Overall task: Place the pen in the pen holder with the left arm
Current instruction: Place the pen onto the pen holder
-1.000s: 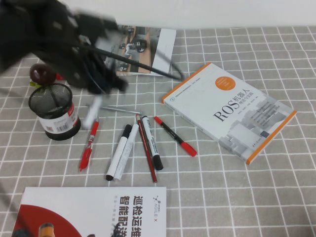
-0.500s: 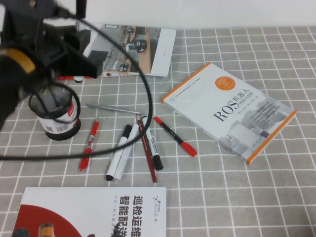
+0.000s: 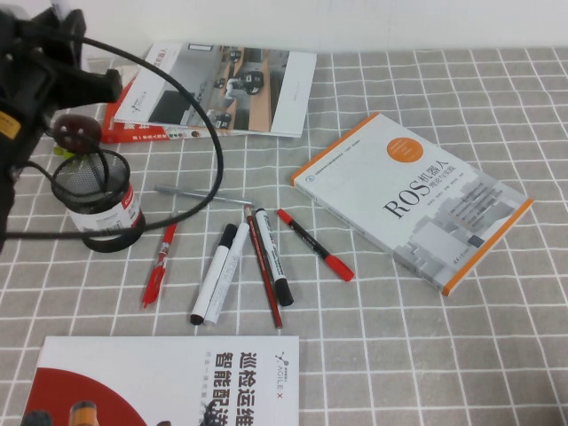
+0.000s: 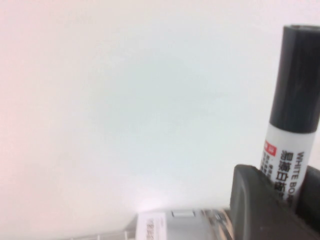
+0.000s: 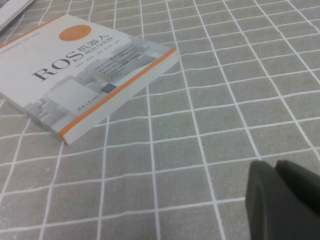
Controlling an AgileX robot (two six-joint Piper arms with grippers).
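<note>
The big table (image 3: 497,355) is wearing a grey cloth with white squares. On it a thick book with orange edges (image 3: 413,197) is lying on the robot's right side, a magazine (image 3: 226,89) is lying at the back, and a booklet (image 3: 169,382) is sitting at the near edge.

The left arm (image 3: 40,84) is reaching up high at the far left, over the pen holder (image 3: 95,197). The pen holder is a round black mesh cup with a white and red label around its lower half. It is standing upright, with a dark red fruit (image 3: 75,130) just behind it.

In the left wrist view, the left gripper (image 4: 272,205) is squeezing the pen (image 4: 290,135). The pen is white with a black cap, and the cap is pointing up, away from the claw. So the pen is up in the air, not in the cup yet.

The right gripper (image 5: 285,200) is resting low over bare cloth near the book. Its two fingers are sitting pressed together, with nothing between them.

A bunch of other pens (image 3: 253,257) is lying in the middle of the table, beside the cup.

To do this step well, the arm is needing to line the pen up right over the cup's round opening, tip it straight up and down, go down slowly, and let go only when the end is inside. If it bumps the rim, the light cup may fall over.
</note>
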